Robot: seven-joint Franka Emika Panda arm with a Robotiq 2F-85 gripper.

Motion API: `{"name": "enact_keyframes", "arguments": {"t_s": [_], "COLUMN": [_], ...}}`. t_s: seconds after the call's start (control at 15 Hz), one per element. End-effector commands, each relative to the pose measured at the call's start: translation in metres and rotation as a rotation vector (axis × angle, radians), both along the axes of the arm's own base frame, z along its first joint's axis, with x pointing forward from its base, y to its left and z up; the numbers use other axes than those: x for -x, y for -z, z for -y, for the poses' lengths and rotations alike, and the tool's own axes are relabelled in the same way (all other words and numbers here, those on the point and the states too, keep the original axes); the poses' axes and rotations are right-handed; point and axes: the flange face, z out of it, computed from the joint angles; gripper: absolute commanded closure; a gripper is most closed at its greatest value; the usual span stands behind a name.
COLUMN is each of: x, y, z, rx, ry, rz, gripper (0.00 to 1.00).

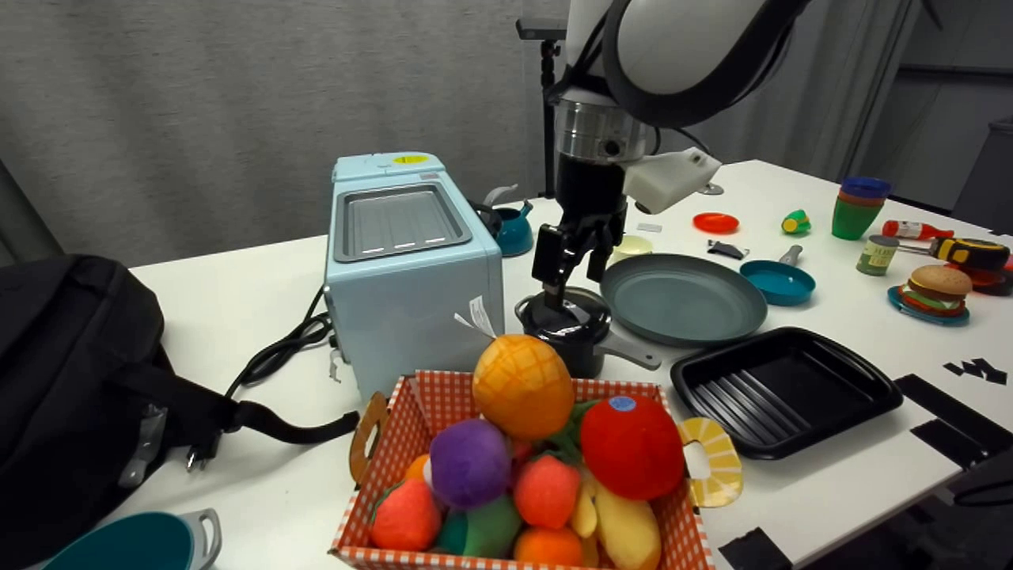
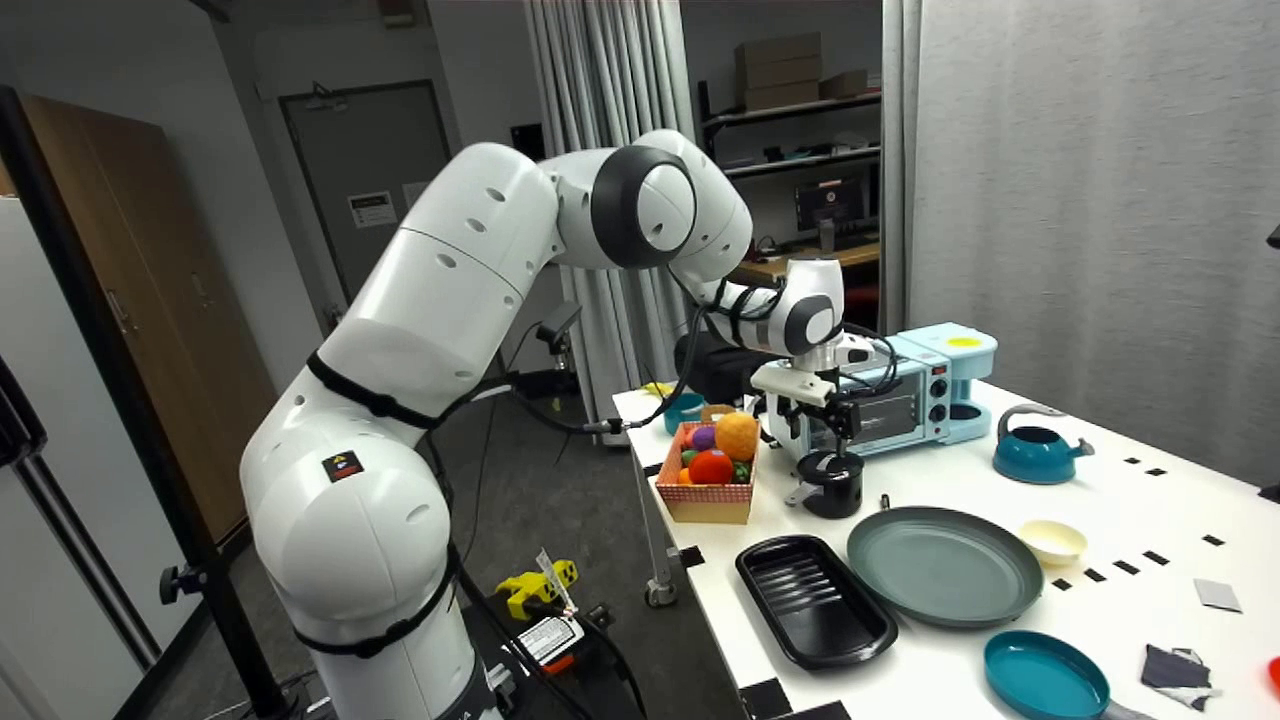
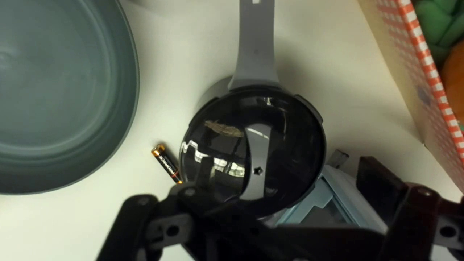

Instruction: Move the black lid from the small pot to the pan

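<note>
The black lid (image 1: 568, 318) sits on top of the small pot (image 1: 582, 362). The lid (image 2: 828, 466) and pot (image 2: 838, 498) also show in an exterior view. In the wrist view the glossy lid (image 3: 293, 145) has a grey strap handle (image 3: 258, 156), and it hides the pot's inside. My gripper (image 3: 288, 170) is open, its fingers spread either side of the handle, closer to it on the left. In an exterior view the gripper (image 1: 575, 286) points down just over the lid; I cannot tell if it touches. The wide grey pan (image 1: 684, 301) lies beside the pot.
A checkered basket (image 1: 439, 392) of toy fruit stands close to the pot. A light-blue toaster oven (image 1: 419, 309) stands on its other side. A black grill tray (image 1: 783, 392) and a small teal pan (image 1: 779, 283) lie near the pan. A battery (image 3: 166, 162) lies between pot and pan.
</note>
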Motion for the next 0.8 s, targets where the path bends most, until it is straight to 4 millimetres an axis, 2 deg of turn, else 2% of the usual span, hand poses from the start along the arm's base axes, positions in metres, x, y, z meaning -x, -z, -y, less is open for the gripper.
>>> {"name": "enact_keyframes", "arguments": {"t_s": [0.0, 0.4, 0.47, 0.6, 0.73], "x": [-0.022, -0.031, -0.031, -0.031, -0.032], "y": [0.012, 0.032, 0.035, 0.039, 0.037], "z": [-0.004, -0.001, -0.001, -0.002, -0.005], "rx": [0.038, 0.064, 0.066, 0.069, 0.067], "ry": [0.002, 0.005, 0.005, 0.004, 0.004], "rz": [0.024, 0.027, 0.026, 0.025, 0.031], "gripper": [0.00, 0.00, 0.06, 0.34, 0.50]}}
